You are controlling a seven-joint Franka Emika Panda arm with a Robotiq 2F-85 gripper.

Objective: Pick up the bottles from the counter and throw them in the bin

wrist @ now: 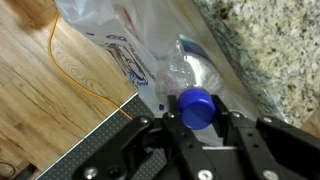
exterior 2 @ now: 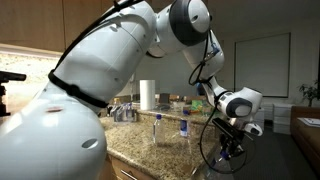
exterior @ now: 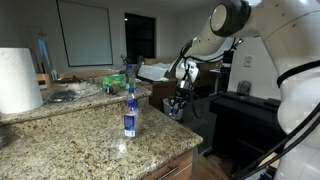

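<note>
Right of the paper towel roll, toward the end of the counter, leave the two upright bottles for the next trip. Past that end, with the jaws of the gripper pinching the 2nd bottle just under its blue cap, centre over the bin liner, lower, then spread the jaws. Probably safest released low, away from the rim.

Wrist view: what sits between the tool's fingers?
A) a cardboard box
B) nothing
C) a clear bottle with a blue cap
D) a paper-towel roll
C: a blue-capped clear bottle sits gripped in the tool, above a plastic liner.
</note>
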